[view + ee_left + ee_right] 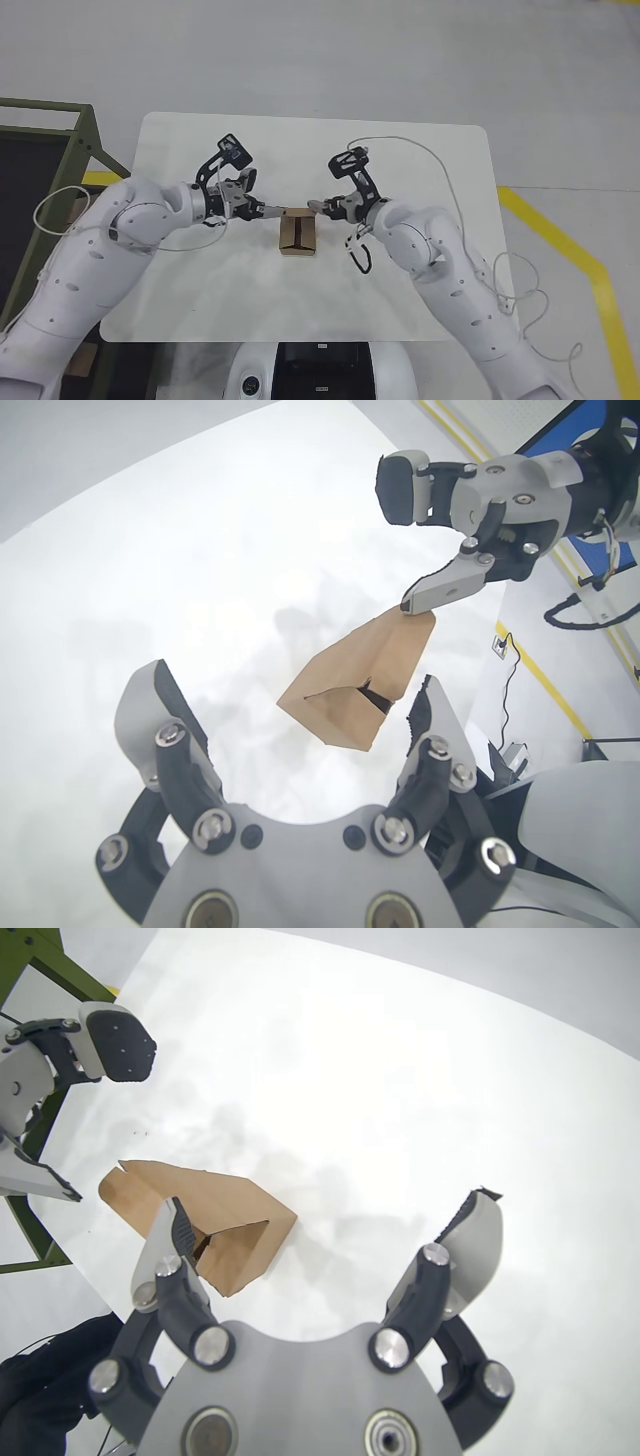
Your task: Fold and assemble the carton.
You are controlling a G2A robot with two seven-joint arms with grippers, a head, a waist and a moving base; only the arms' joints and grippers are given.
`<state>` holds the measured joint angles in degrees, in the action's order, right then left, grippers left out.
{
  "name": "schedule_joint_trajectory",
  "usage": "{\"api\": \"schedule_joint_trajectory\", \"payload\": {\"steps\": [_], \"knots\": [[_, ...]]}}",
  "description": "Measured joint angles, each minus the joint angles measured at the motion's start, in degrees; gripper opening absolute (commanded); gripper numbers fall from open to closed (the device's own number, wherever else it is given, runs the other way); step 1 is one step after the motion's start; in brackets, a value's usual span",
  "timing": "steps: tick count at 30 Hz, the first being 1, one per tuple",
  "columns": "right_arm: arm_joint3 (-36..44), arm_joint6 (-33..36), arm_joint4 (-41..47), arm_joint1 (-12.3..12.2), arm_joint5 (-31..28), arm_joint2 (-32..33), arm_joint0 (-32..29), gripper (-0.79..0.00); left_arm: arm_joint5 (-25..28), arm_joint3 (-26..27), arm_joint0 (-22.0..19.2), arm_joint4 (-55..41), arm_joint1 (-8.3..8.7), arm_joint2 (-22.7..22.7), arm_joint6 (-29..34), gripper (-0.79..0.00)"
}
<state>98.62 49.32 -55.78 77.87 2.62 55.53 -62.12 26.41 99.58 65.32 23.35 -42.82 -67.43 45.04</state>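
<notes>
This is looking like a robotics lab or factory test floor, not a home. A plain white table (440, 150) is standing on a smooth grey floor (300, 50). Yellow marking lines (550, 226) are running across that floor, as in a workshop. A green metal frame (40, 104) is standing just beside the table. A black cable (507, 695) is trailing from a floor socket (499, 646).
</notes>
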Motion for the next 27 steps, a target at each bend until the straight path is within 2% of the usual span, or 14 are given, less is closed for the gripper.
{"api": "schedule_joint_trajectory", "payload": {"steps": [10, 19, 27], "knots": [[0.3, 1.8, -2.0, -0.2, -2.7, -0.7, -0.5, 0.000, -3.0, -0.5, -1.5, 1.3, -0.86, 2.0, 0.7, 0.000], [1.5, 1.2, -5.0, -0.6, -6.3, -1.4, -1.7, 0.000, -2.3, -1.4, -2.8, 3.0, -1.48, 4.0, 3.4, 0.000], [1.1, 1.5, -6.2, -0.8, -7.0, -1.8, -2.5, 0.000, -3.1, -2.5, -4.2, 4.3, -2.25, 6.3, 4.8, 0.000]]}}
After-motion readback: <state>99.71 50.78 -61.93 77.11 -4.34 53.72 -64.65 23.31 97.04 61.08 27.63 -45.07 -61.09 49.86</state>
